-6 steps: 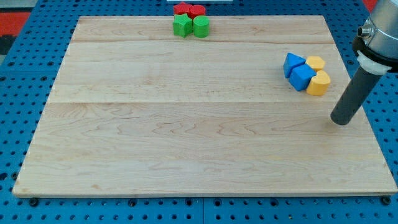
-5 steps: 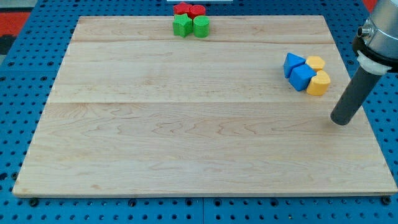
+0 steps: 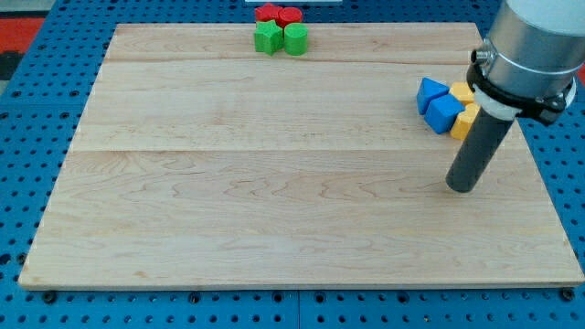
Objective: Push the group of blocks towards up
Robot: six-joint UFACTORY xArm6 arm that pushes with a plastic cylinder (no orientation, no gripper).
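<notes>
A group of blocks sits at the view's right: a blue triangular block [image 3: 428, 92], a blue cube [image 3: 445, 113], a yellow block [image 3: 462, 91] behind them and a second yellow block [image 3: 464, 122] partly hidden by the rod. My tip [image 3: 462, 187] rests on the board just below this group, below the blue cube and the lower yellow block, apart from them.
At the view's top edge stands another cluster: a red star-shaped block [image 3: 268, 13], a red round block [image 3: 290, 15], a green star-shaped block [image 3: 268, 37] and a green round block [image 3: 295, 39]. The wooden board [image 3: 274, 183] lies on a blue pegboard.
My tip has moved to the view's left and slightly down, from right of the group to below it. The rod now covers part of the lower yellow block. The blocks have not moved.
</notes>
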